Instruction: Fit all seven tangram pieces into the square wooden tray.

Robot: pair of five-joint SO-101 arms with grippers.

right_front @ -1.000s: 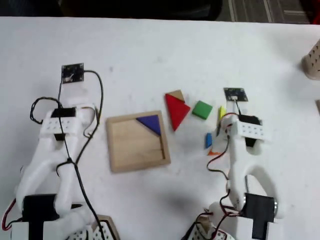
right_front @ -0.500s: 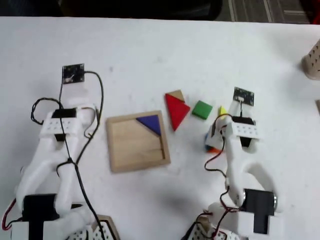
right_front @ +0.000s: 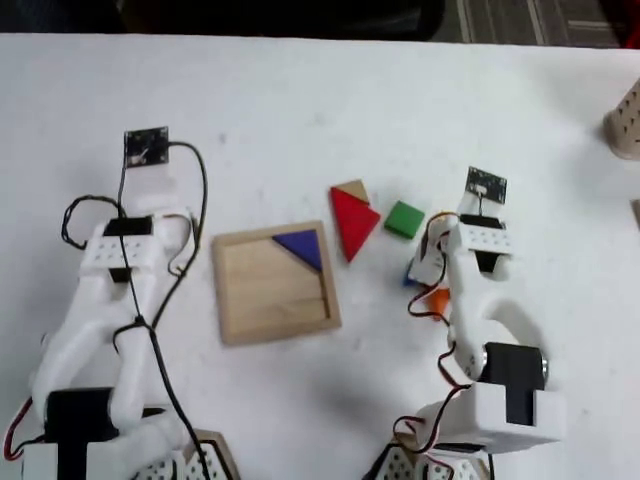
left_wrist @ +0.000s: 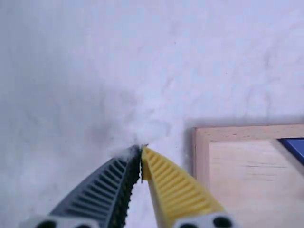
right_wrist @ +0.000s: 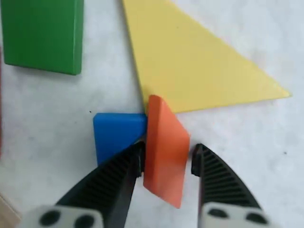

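The square wooden tray (right_front: pixel 262 300) lies mid-table with a blue triangle (right_front: pixel 300 247) in its far right corner. To its right lie a red triangle (right_front: pixel 353 222), a tan piece (right_front: pixel 352 189) and a green square (right_front: pixel 404 219). My right gripper (right_wrist: pixel 167 149) is shut on a small orange piece (right_wrist: pixel 164 152), which stands tilted on edge between the fingers. A blue piece (right_wrist: pixel 118 135) touches it on one side, and a yellow triangle (right_wrist: pixel 190 66) lies just beyond. The green square (right_wrist: pixel 42 33) is farther off. My left gripper (left_wrist: pixel 141 151) is shut, tips above the table beside the tray's corner (left_wrist: pixel 202 137).
A wooden pegged object (right_front: pixel 626 125) stands at the table's right edge. Black cables (right_front: pixel 190 200) loop beside the left arm (right_front: pixel 120 255). The right arm (right_front: pixel 478 255) covers the yellow triangle from above. Bare white table stretches along the far side.
The right arm has shifted over the blue and orange pieces and its fingers have come around the orange piece. The left arm has not moved.
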